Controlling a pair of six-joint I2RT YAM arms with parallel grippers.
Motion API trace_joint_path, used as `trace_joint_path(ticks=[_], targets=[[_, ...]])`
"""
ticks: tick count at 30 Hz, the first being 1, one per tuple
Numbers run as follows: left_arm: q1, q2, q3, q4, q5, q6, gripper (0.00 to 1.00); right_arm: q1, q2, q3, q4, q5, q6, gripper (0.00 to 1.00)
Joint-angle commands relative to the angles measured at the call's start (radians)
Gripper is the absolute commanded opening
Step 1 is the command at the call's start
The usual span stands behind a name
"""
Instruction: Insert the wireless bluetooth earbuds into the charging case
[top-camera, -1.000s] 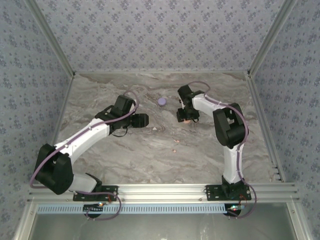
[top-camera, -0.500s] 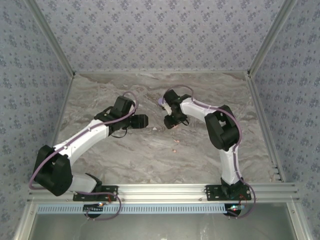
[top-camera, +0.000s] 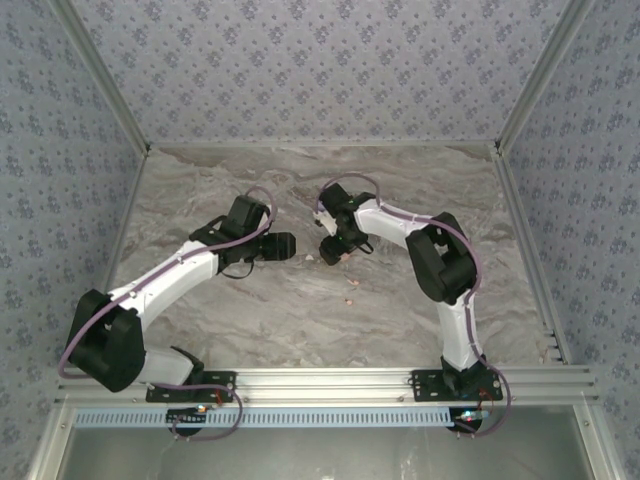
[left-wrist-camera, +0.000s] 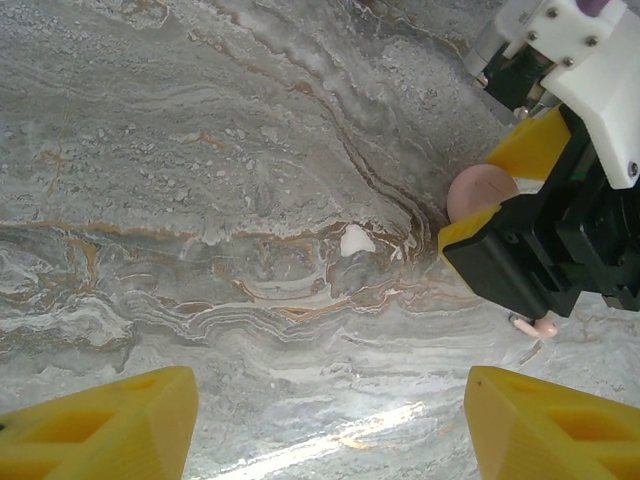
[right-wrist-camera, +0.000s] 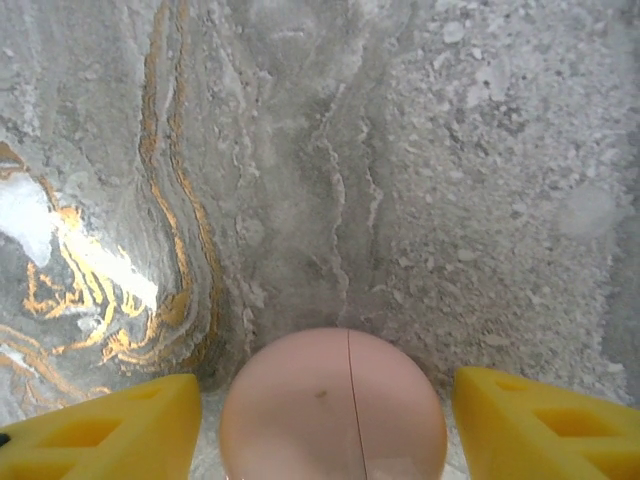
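The right gripper (top-camera: 337, 254) has its fingers on either side of the salmon-pink round charging case (right-wrist-camera: 333, 410), close to both sides; whether they clamp it cannot be told. The left gripper (left-wrist-camera: 330, 430) has its fingers spread wide with nothing between them.

A salmon-pink earbud (left-wrist-camera: 545, 325) lies on the marble table (left-wrist-camera: 200, 150), just below the right gripper's black body at the right of the left wrist view. Its long axis runs roughly across the frame and it sits outside the fingers. The right gripper is nearer.

Against one second earlier, the right gripper has swung left, case with it; the left arm is unchanged.
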Motion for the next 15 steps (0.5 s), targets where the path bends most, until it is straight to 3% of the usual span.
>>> trace_joint_path(ticks=[1,10,15], targets=[[0.004,0.061,0.042,0.033,0.024,0.007,0.70,-0.012,-0.100,-0.045,0.004,-0.034,0.025,0.70],[0.004,0.342,0.199,0.097,0.103,0.011,0.57,-0.093,-0.310,-0.292,0.170,-0.140,0.180,0.69],[0.003,0.493,0.306,0.115,0.152,-0.002,0.47,-0.138,-0.334,-0.394,0.212,-0.158,0.285,0.55]])
